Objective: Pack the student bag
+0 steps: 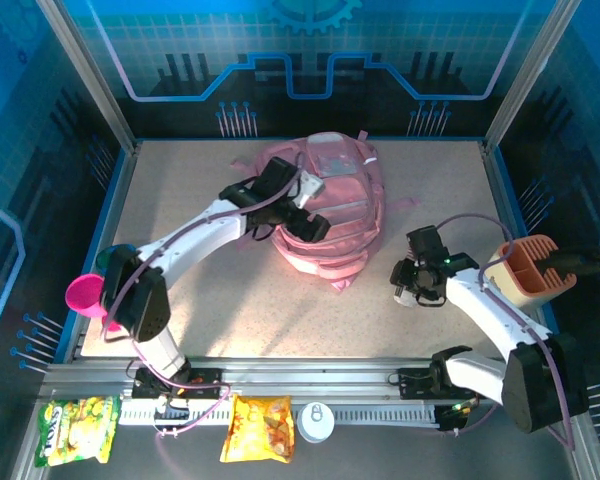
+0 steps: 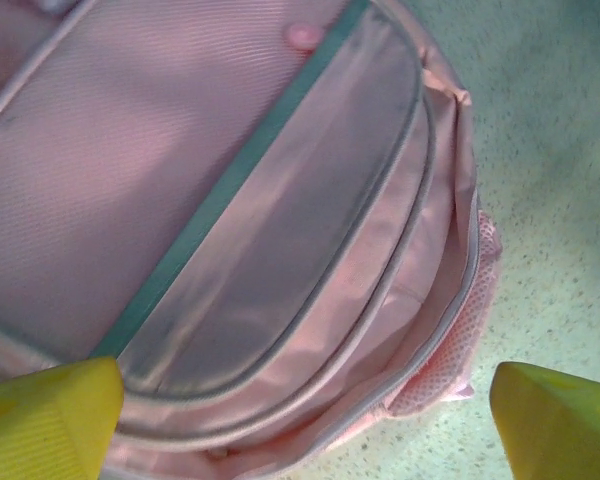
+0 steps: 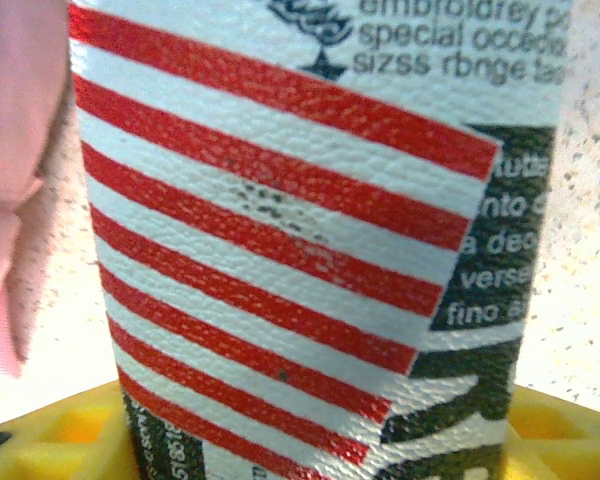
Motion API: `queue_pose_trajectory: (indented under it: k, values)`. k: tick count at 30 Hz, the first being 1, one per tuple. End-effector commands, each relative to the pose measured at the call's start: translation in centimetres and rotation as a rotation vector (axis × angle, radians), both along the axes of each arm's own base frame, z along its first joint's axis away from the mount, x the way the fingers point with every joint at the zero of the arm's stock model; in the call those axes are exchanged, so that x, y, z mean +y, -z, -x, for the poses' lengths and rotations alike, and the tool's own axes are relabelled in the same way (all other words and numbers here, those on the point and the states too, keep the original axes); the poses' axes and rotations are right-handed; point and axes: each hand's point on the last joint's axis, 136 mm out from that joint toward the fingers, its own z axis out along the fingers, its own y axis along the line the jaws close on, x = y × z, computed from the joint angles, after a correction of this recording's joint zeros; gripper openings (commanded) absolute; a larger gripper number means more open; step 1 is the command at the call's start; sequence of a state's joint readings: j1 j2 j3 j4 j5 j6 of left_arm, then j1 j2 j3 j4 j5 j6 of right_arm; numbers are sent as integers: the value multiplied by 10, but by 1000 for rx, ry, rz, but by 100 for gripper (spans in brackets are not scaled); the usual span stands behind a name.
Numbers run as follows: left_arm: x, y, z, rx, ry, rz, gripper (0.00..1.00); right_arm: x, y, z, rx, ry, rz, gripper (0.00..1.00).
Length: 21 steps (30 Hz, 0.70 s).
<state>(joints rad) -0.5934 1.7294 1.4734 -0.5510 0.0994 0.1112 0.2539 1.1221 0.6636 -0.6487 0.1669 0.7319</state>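
Pink student bag [image 1: 345, 190] lies mid-counter [image 1: 210, 300], nothing visibly packed yet: left tool [image 1: 305, 222] hovers over it spread wide and empty, right tool [image 1: 417, 285] clamps a red-striped packet [image 3: 300, 250] nearby.

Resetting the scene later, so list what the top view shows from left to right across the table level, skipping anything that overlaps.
Pink cup → student bag → right gripper on a striped packet → orange caddy.
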Motion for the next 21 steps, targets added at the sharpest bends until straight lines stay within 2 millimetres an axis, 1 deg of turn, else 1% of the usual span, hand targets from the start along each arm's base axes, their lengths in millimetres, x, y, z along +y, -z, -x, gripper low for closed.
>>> queue_pose_trajectory:
  k: [1, 5, 10, 12, 17, 19, 21]
  values:
    - [-7, 15, -6, -28, 115, -146, 90, 3, -24, -16, -73, 0, -39, 56]
    - [-17, 34, -20, -26, 155, -228, 86, 7, -33, -23, -93, -5, -71, 57]
    - [-21, 49, -36, -26, 162, -283, 86, 14, -38, -32, -123, -29, -110, 57]
    - [-21, 54, -41, -22, 164, -306, 86, 15, -38, -35, -130, -25, -117, 57]
    - [-18, 67, -43, 5, 180, -359, 85, 16, -40, -42, -161, -17, -137, 58]
    - [-15, 70, -45, 13, 173, -388, 81, 16, -41, -45, -173, -5, -153, 58]
    - [-12, 68, -47, 7, 162, -409, 73, 19, -44, -49, -184, -9, -173, 58]
